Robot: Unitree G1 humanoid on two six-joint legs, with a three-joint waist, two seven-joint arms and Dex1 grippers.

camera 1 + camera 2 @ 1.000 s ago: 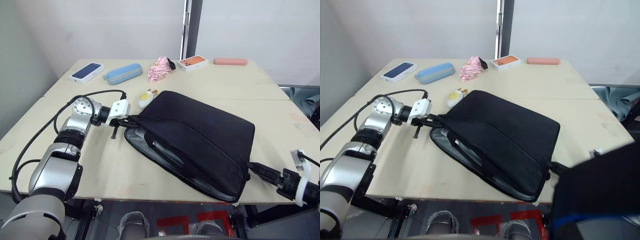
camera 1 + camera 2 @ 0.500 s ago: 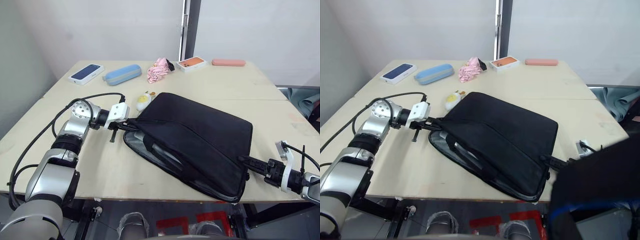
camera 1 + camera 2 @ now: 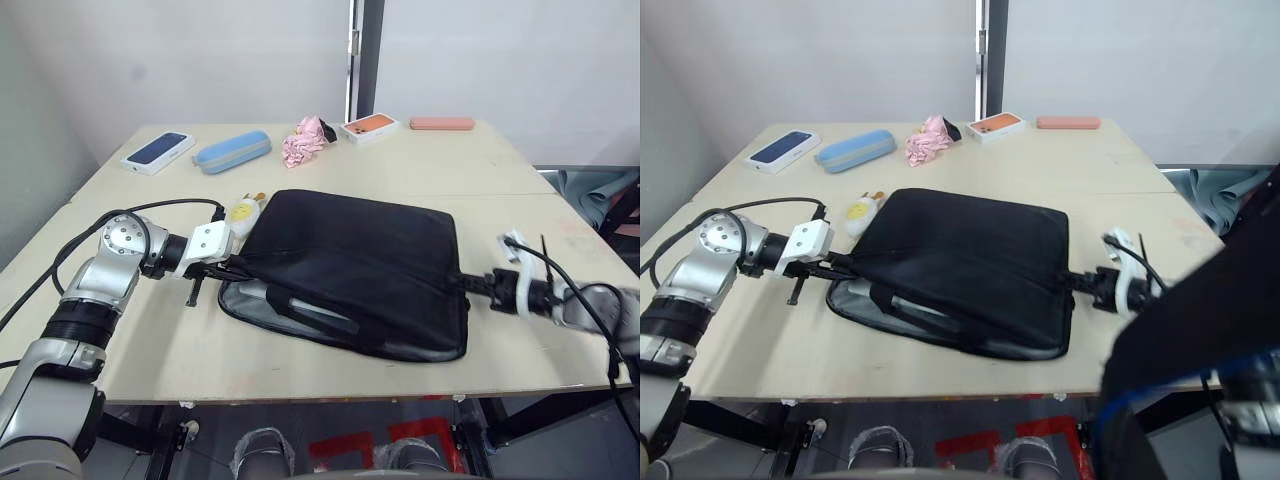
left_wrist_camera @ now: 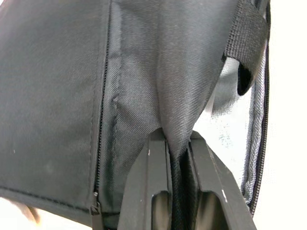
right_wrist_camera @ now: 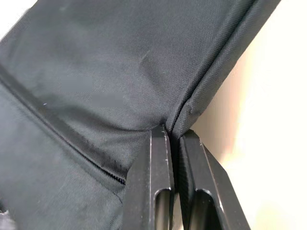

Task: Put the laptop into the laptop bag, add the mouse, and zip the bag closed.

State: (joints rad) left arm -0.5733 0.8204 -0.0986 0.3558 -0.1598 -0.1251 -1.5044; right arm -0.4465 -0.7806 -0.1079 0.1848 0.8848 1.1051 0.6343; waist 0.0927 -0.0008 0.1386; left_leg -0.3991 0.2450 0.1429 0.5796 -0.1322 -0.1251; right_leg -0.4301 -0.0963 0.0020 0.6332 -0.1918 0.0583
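The black laptop bag lies flat mid-table with its near long edge unzipped and gaping. Inside that mouth shows a silver-grey strip of the laptop. The mouse is out of view. My left gripper is shut on the bag's fabric at its left end, and the left wrist view shows the cloth pinched between that gripper's fingers. My right gripper is shut on the bag's right edge; the right wrist view shows the seam clamped in this gripper. A yellow-white plush charm lies at the bag's far left corner.
Along the table's far side lie a white box with a dark blue top, a light-blue oblong case, a pink crumpled cloth, an orange-topped box and a pink flat case. The table's near edge runs just below the bag.
My right gripper has come in from the table's near right corner to the bag's right edge and shut on it. The bag has turned squarer to the table. The camera has shifted.
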